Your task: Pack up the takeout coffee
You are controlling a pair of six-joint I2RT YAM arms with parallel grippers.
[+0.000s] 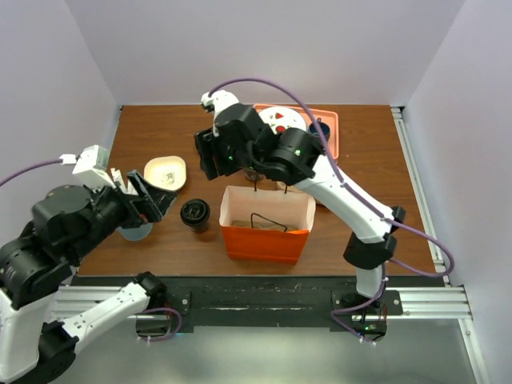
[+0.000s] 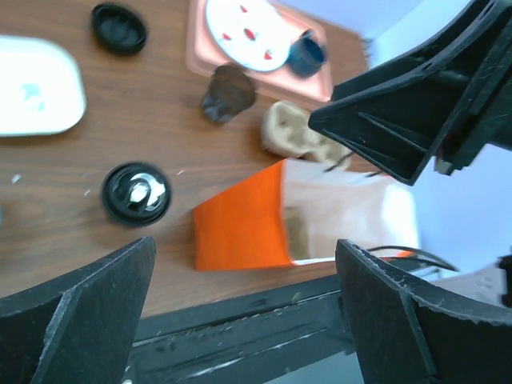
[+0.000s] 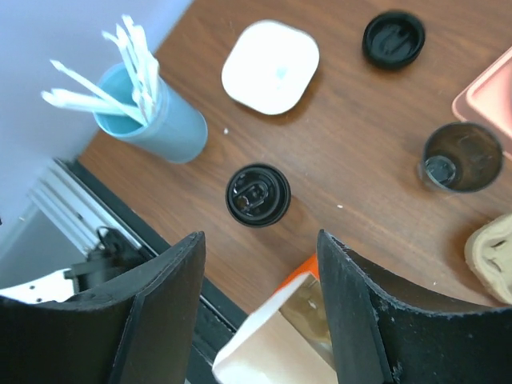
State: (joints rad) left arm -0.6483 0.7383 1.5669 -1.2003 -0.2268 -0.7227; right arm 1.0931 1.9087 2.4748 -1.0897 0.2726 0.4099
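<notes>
The coffee cup (image 1: pixel 194 214) stands upright on the bench (image 1: pixel 152 132) with its round black lid on. It is out in the open, just beside the left side of the paper bag (image 1: pixel 266 228) and not inside it. The bag is orange outside and pale inside. It stands upright near the front edge with its mouth open and its black handles drooping over the opening.

The left tool (image 2: pixel 246 244) hangs above the bench with its two fingers (image 2: pixel 80 320) spread wide and nothing between them. It is to the left of the cup and apart from it. The right tool (image 3: pixel 260 236) is reached across above the bench behind the bag. Its fingers (image 3: pixel 152 320) are also parted and hold nothing. From its wrist camera the cup lies below, just beyond the gap between them.

Behind the cup sits a white dish (image 1: pixel 165 172) with rounded corners. A blue tumbler (image 3: pixel 156 120) with white sticks in it stands at the left front, partly under the left arm in the top view. Farther back a flat black disc (image 3: pixel 394 38) lies on the wood. A dark see-through cup (image 3: pixel 462 156) and a beige moulded piece (image 2: pixel 296 132) are near the back of the bag. A pink-orange tray (image 1: pixel 330 142) at the back right carries a white plate (image 2: pixel 244 32) and a small blue mug (image 2: pixel 306 52).
</notes>
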